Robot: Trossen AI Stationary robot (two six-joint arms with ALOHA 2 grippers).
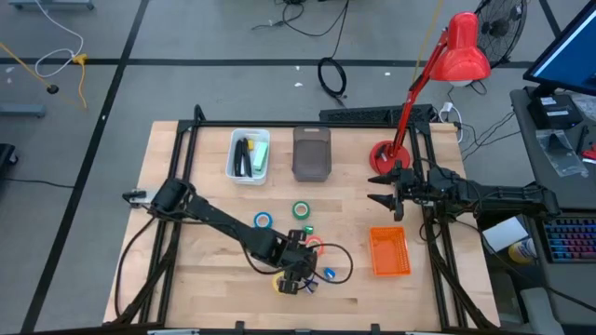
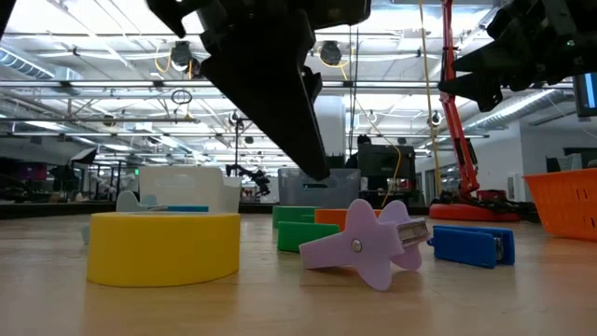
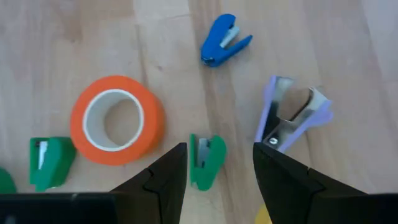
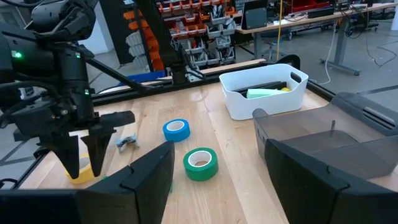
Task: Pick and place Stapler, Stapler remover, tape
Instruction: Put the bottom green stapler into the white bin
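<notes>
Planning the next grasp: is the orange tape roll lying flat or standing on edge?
Flat. In the left wrist view the orange tape roll shows its full ring and open core from above, resting on the table, beside the open left gripper.

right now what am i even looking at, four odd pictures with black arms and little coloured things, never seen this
It is one moment seen by four cameras: one above the wooden table, one at table height, and one on each arm's wrist.

The machine is two dark robot arms. The left gripper hangs open, holding nothing, over a cluster of small items: an orange tape roll, a purple staple remover, a blue stapler, green pieces and a yellow tape roll.

The right gripper waits open and empty near the red lamp.

Also on the table: blue and green tape rolls, a white bin, a grey bin and an orange basket.
</notes>
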